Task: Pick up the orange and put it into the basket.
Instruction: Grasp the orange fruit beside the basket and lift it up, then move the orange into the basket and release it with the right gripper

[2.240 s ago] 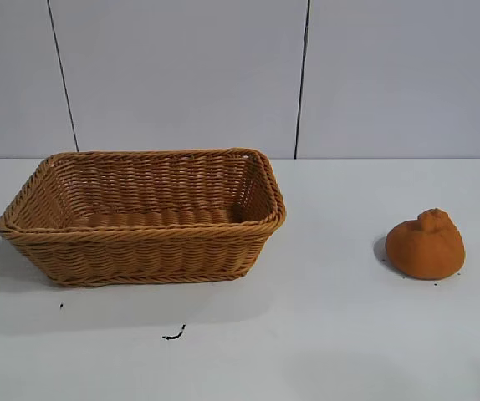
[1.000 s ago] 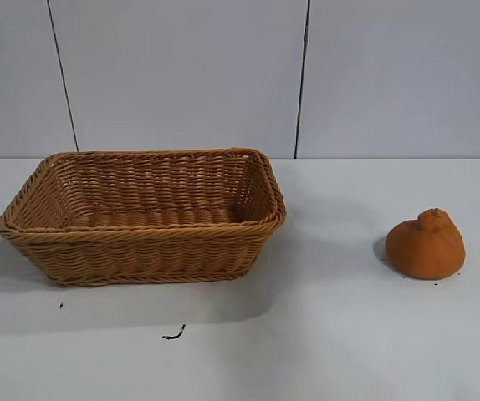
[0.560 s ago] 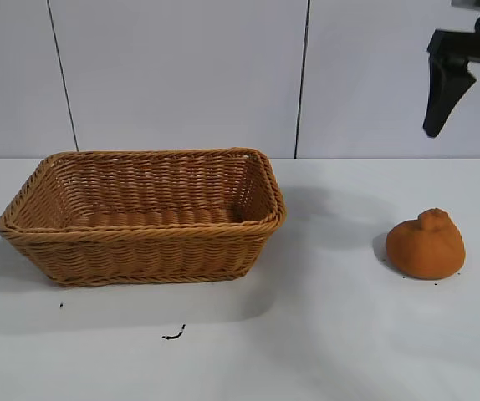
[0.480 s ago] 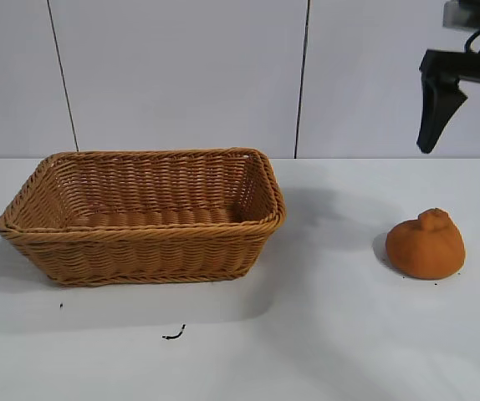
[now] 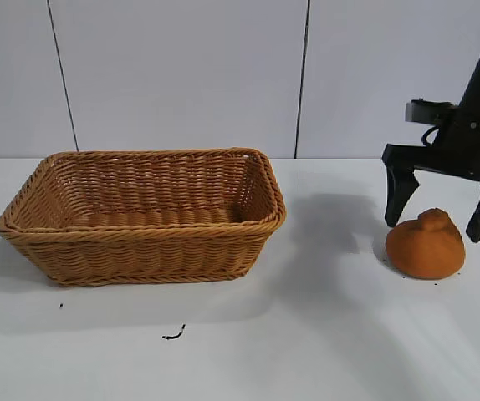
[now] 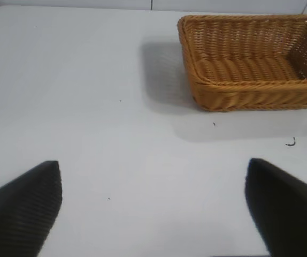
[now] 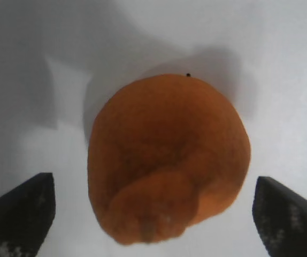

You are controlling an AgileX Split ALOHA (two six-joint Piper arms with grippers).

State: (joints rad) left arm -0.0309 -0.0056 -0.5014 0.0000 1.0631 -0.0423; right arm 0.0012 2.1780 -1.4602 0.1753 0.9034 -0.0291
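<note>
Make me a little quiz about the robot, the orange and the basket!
1. True or false: the orange is already inside the basket.
2. What is the right gripper doing? A) carrying the orange B) standing open, a finger on each side of the orange C) reaching into the basket
3. Fill in: the orange sits on the white ____.

Key: 1 false, it lies on the table, apart from the basket. 2 B. 3 table.
</note>
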